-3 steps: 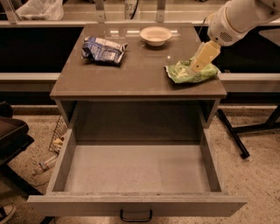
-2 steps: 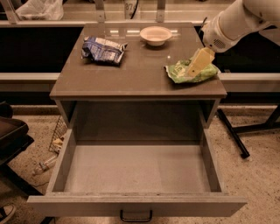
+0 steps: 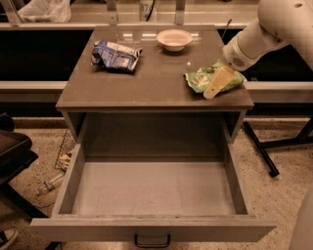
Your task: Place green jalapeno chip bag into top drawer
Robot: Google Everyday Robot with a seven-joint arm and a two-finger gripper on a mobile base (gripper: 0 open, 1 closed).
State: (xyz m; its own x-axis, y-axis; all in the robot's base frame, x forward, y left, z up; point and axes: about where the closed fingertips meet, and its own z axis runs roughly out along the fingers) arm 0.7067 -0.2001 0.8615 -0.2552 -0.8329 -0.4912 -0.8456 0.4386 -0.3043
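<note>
The cabinet top (image 3: 156, 83) is a smooth brown slab with a slight shine along its far edge, where lights reflect near the white bowl (image 3: 174, 38) standing at 12 o'clock. A crumpled blue-and-white snack bag (image 3: 115, 55) lies at 10 o'clock, well apart from the bowl. The green chip bag (image 3: 203, 78) lies flat at 3 o'clock, close to the right edge of the top and not in the drawer. The gripper (image 3: 218, 83) is over the bag's right half, its tan tip pointing down towards 7 o'clock, and the thick white arm (image 3: 264, 36) runs up and away to 2 o'clock. Whether the gripper is open or has closed on the bag cannot be told. Below the top, the drawer (image 3: 68, 180) is pulled far out towards 6 o'clock, with a dull grey floor and walls and a small dark handle (image 3: 152, 240) on its front panel. The room's floor (image 3: 279, 195) is pale and speckled. At 8 o'clock a plastic bottle (image 3: 49, 184) lies by a wire basket (image 3: 66, 152), beside a dark piece of furniture (image 3: 12, 156). Black stand legs (image 3: 259, 146) cross the floor at 4 o'clock, and a white plastic sack (image 3: 44, 10) sits on the ledge at 11 o'clock
</note>
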